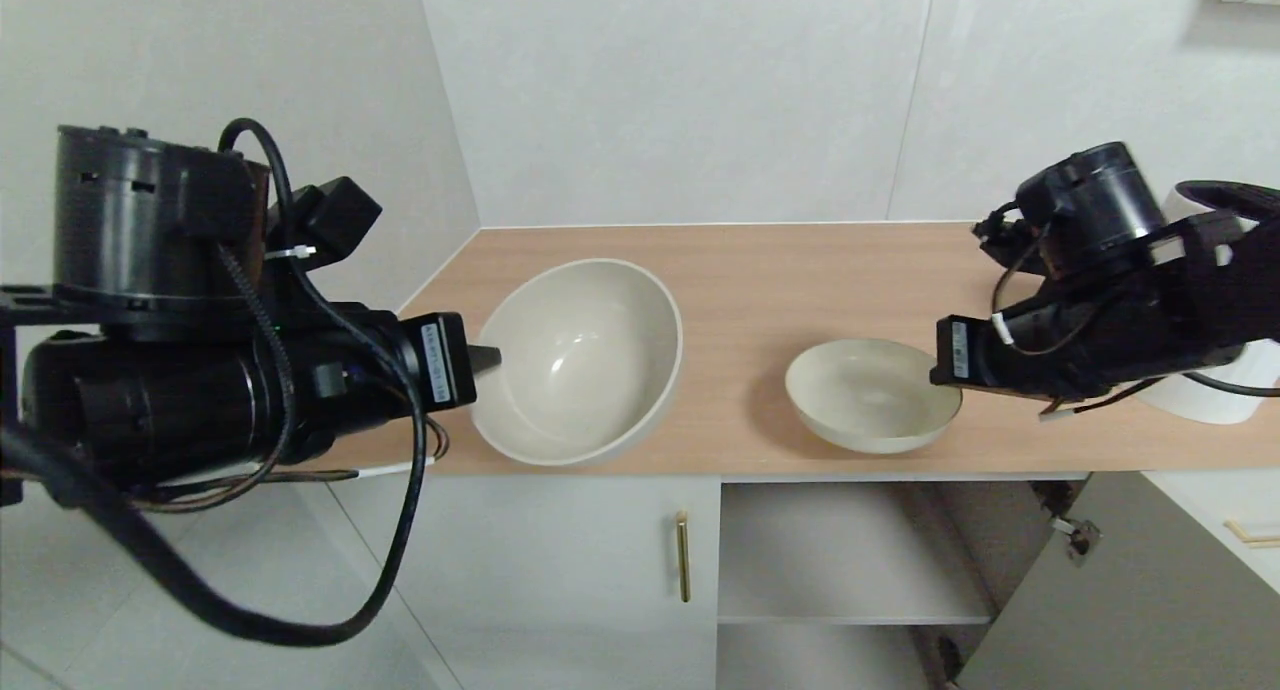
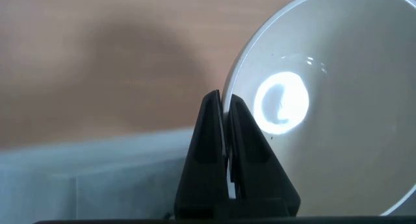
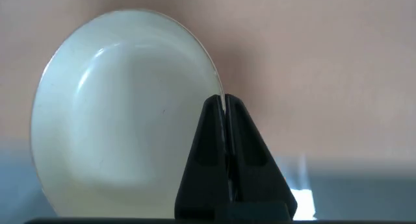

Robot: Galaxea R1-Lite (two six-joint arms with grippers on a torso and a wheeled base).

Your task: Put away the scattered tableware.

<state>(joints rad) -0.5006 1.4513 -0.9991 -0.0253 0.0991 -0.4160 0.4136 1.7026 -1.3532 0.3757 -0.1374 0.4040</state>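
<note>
White tiled walls [image 1: 700, 90] back a wooden counter [image 1: 780, 270] over a cabinet [image 1: 560, 560] with one compartment open. From the head, the big bowl [image 1: 585, 360] is tilted near the counter's left front edge, its left rim at the left gripper [image 1: 487, 355]. The small bowl [image 1: 865, 395] is near the front edge, farther right, its right rim at the right gripper [image 1: 948, 382].

Left wrist: the jaws pinch the big bowl's [image 2: 338, 107] rim, one finger inside and one outside.

Right wrist: the jaws clamp the small bowl's [image 3: 123, 113] rim the same way, nearly closed.
</note>
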